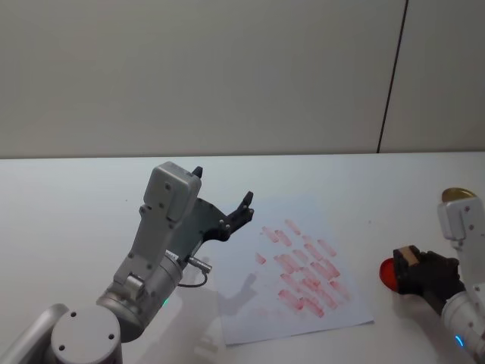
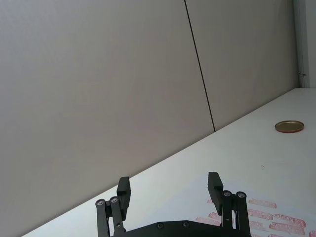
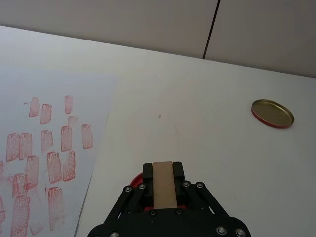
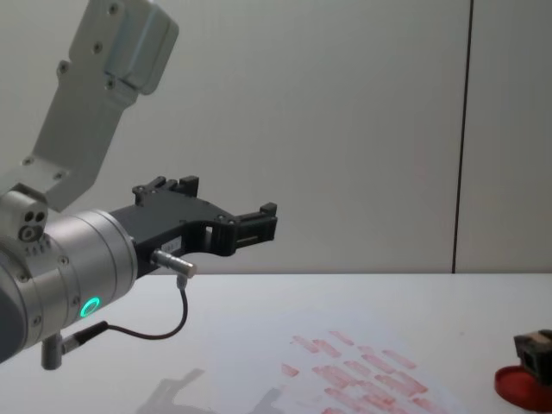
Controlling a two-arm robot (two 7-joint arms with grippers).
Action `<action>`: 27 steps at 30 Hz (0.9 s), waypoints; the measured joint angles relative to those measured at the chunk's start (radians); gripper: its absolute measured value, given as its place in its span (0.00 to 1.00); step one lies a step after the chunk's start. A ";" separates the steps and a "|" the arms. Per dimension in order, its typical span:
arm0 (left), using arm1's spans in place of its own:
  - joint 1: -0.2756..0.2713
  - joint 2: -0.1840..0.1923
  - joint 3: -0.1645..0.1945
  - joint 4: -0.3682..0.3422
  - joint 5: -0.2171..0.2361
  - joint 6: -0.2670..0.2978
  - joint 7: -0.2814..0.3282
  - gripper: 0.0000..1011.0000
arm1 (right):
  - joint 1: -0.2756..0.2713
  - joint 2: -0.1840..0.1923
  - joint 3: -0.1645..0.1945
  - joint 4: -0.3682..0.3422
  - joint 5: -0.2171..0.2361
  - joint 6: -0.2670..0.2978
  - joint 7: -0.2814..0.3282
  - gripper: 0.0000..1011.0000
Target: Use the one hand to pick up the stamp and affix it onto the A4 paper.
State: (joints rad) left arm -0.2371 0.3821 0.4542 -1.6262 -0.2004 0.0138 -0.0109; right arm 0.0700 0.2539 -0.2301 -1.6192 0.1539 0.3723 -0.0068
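My right gripper [image 1: 415, 274] is shut on the stamp [image 1: 404, 256], a small tan wooden block [image 3: 163, 185], at the right side of the table. The block stands upright between the black fingers, over the round red ink pad [image 1: 387, 274]; I cannot tell whether it touches the pad [image 3: 134, 178]. The A4 paper [image 1: 250, 303] lies to the left of the pad, covered with rows of red stamp marks [image 3: 54, 168]. In the chest view the gripper [image 4: 536, 354] sits above the pad [image 4: 522, 388]. My left gripper [image 1: 223, 186] hangs open in the air, left of the paper.
A round gold lid [image 3: 272, 113] lies on the white table beyond the ink pad, near the far right [image 1: 458, 194]. The left arm, with its green ring [image 4: 89, 306] and cable, looms large at the near left. A grey wall stands behind the table.
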 joint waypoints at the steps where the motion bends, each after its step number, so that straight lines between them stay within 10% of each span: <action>1: 0.000 0.000 0.000 0.000 0.000 0.000 0.000 0.98 | 0.000 -0.001 0.000 -0.001 -0.001 -0.001 0.000 0.22; 27: 0.000 0.000 0.000 0.000 0.000 0.000 0.000 0.98 | 0.120 -0.091 -0.041 0.140 -0.030 -0.128 0.139 0.22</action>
State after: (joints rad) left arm -0.2371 0.3821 0.4542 -1.6262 -0.2004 0.0138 -0.0109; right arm 0.1903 0.1630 -0.2706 -1.4791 0.1237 0.2446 0.1320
